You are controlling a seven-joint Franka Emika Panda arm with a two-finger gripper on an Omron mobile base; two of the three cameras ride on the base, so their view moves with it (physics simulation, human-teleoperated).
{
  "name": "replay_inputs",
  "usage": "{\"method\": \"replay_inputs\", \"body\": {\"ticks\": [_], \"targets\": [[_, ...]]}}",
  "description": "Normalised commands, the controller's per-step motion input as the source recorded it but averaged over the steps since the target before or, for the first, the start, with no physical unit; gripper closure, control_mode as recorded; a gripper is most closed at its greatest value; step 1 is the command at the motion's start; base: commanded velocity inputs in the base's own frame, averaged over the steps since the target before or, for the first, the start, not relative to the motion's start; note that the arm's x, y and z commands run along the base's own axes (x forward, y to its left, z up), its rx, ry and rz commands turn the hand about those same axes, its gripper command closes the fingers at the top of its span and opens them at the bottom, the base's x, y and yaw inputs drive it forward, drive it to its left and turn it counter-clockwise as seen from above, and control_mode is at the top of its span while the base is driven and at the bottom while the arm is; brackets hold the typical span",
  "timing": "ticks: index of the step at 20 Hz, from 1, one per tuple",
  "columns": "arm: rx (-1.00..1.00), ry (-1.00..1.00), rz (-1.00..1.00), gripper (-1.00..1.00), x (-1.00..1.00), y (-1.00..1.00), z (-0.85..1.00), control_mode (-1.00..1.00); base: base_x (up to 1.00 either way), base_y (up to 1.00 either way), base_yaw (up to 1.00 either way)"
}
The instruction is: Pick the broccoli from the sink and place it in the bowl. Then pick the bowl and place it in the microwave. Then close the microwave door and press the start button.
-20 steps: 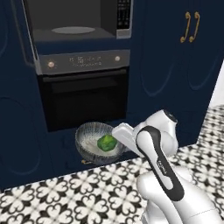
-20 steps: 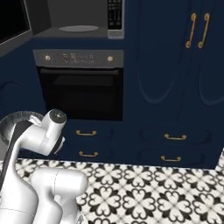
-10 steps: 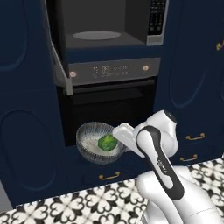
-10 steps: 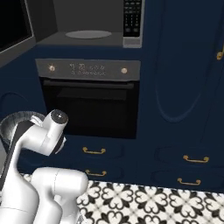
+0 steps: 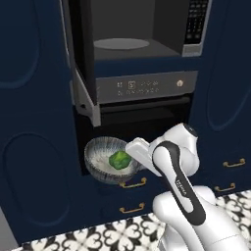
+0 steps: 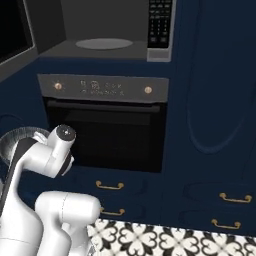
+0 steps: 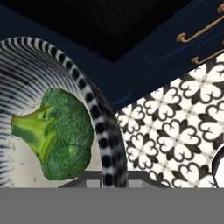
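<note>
The bowl (image 5: 109, 160) is held up in the air by its rim, with the end effector (image 5: 133, 148) squeezed shut on it. The broccoli (image 5: 119, 159) is seen lying inside the bowl. Since a moment ago the whole picture has slid sideways, so the base has been driven along, and the open microwave (image 5: 132, 37) is now seen straight ahead, above the bowl. The bowl is judged already lifted up.
</note>
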Motion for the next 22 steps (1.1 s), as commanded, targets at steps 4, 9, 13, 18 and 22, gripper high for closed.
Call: {"method": "replay_inputs", "body": {"ticks": [4, 9, 13, 18, 22], "targets": [[0.00, 0.00, 0.00, 1.00, 0.00, 0.00, 0.00, 1.00, 0.53, 0.25, 0.02], [0.00, 0.00, 0.00, 1.00, 0.00, 0.00, 0.00, 1.00, 0.59, 0.44, 0.00], [0.00, 0.00, 0.00, 1.00, 0.00, 0.00, 0.00, 1.00, 0.42, 0.32, 0.01], [0.00, 0.00, 0.00, 1.00, 0.00, 0.00, 0.00, 1.00, 0.42, 0.36, 0.01], [0.00, 0.00, 0.00, 1.00, 0.00, 0.00, 0.00, 1.00, 0.39, 0.39, 0.03]]}}
